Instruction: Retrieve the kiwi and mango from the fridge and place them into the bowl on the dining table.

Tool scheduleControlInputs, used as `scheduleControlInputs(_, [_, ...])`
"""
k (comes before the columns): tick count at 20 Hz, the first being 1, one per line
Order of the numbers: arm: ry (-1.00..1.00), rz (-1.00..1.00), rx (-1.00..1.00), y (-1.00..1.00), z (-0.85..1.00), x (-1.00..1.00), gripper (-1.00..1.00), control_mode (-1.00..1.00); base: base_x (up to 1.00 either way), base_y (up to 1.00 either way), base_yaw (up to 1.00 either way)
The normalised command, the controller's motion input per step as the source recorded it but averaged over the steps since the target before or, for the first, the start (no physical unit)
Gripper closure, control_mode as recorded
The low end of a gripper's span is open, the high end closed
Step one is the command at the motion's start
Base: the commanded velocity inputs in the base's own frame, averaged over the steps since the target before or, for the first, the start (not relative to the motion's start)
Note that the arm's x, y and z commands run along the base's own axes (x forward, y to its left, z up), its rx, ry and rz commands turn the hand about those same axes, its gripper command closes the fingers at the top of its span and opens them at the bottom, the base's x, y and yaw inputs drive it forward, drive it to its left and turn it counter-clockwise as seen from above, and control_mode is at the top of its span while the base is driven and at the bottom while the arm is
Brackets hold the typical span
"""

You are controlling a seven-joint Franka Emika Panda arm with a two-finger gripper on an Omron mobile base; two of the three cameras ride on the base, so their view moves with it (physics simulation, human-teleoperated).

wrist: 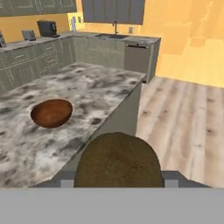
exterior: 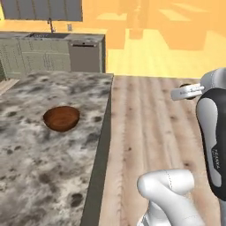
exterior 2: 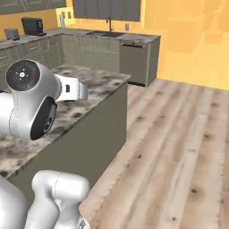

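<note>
Across the left half of the left base view, the mottled stone desk (exterior: 48,145), dark grey-olive-sided, beside pale wood floor (exterior: 145,128). At upper left of frame, grey-green kitchen cabinets (exterior: 26,55) against an orange wall. On the desk at left centre, the reddish-brown bowl (exterior: 61,118), upright. At bottom centre of the hand view, the brown kiwi (wrist: 117,161), pinched between the fingers of the claw (wrist: 117,179), off the desk's edge.

Home kitchen w/ dining area: grey-green cabinets (wrist: 35,61) along the walls, sink w/ faucet (wrist: 114,31) at 12 o'clock, dishwasher (wrist: 138,57) beside it, coffee maker (wrist: 47,29) at 11, stone-topped surface (wrist: 87,87), wood plank floor (wrist: 188,118), orange walls.
</note>
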Motion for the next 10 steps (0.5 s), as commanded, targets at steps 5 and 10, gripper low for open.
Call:
scheduleControlInputs(5, [0.00, 0.00, 0.00, 0.00, 0.00, 0.00, 1.00, 1.00, 1.00, -0.26, 0.58])
scheduleControlInputs(10, [0.00, 0.00, 0.00, 0.00, 0.00, 0.00, 1.00, 1.00, 1.00, -0.30, 0.56])
